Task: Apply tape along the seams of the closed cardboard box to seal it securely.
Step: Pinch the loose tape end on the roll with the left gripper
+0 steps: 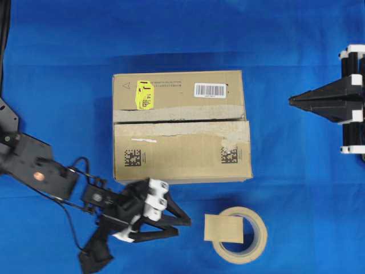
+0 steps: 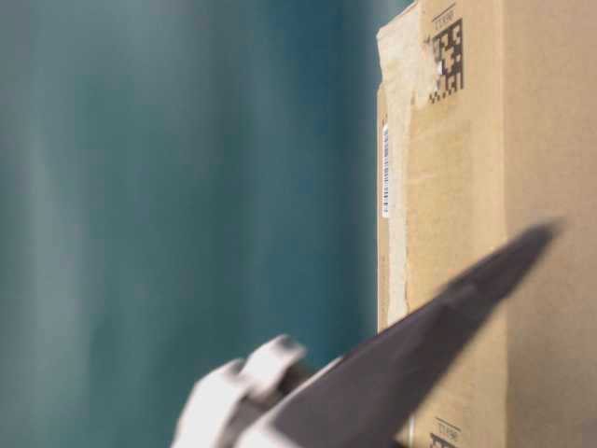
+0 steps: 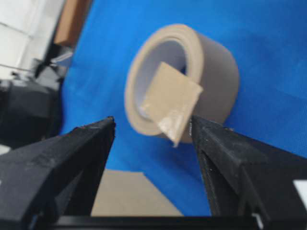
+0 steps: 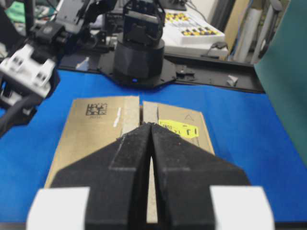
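Overhead exterior view: cardboard box point(image 1: 181, 125) sitting mid-table on the blue table point(image 1: 285, 45), flaps closed, the seams point(image 1: 182, 121) running as a dark line across the top between pale torn residue — bare, nothing laid over them yet. Down near the front edge, the left tool point(image 1: 185, 222) low over the cloth, jaws spread wide and empty, tips aimed toward the tape roll point(image 1: 242, 235). The tape point(image 1: 223, 228), a short tan strip, resting on the roll's near rim and hanging out toward the tool. Off to the side, the right tool point(image 1: 292, 100) clenched tight on nothing, parked well apart from the box and pointing at it.

From the left wrist view, strip framed neatly between the two open jaws, one corner curling free and glossy.

Risks from here, as judgement only: strip lightly stuck to the roll, so a pinch on that curled corner could fold it onto itself or glue it to a pad. A pull with nothing bracing the roll likely to drag the whole ring along. And a crooked grip now — a crooked strip later, missing the gap between the flaps.
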`<state>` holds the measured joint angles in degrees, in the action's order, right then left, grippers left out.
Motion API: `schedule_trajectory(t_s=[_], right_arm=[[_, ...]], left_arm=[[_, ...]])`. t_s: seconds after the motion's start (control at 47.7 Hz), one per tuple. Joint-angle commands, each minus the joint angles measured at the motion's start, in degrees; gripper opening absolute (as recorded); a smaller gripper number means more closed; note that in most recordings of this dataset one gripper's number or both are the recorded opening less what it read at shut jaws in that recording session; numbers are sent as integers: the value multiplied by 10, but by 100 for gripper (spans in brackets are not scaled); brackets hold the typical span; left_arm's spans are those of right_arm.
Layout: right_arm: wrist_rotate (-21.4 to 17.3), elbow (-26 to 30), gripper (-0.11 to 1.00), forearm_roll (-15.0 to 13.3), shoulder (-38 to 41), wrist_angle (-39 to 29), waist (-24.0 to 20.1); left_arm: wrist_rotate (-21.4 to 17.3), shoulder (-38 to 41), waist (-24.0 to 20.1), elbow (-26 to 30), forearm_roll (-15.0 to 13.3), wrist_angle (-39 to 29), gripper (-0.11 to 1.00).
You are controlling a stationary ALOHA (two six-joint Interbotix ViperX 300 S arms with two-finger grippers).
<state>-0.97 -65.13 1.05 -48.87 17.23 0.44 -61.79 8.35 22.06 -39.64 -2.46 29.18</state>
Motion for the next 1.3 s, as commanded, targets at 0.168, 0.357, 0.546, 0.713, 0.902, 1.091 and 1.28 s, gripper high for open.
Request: schedule_trajectory(t_s=[0.168,0.357,0.546,0.713,0.902,1.091,1.28], right_arm=[[-1,11,2,1,6,-1,1],[-1,11,2,0,8,-2,1],[0,11,2,-1,9,-8,0],[0,11,2,-1,11,-15,0],[0,11,2,-1,14,-17,0],[-1,11,2,0,15,-19,0],[-1,11,2,-1,17,-20,0]], left_arm=[[-63,64,-10,62,-1,0,62],[-81,105,-18,99,-1,-18,62],[-83,114,-18,109,-2,-23,61],[-76,114,-15,115,-1,-36,50],[-72,100,-14,112,-2,-66,8],[-72,86,-13,115,-2,-93,0],[-72,61,-14,122,-1,-98,0]])
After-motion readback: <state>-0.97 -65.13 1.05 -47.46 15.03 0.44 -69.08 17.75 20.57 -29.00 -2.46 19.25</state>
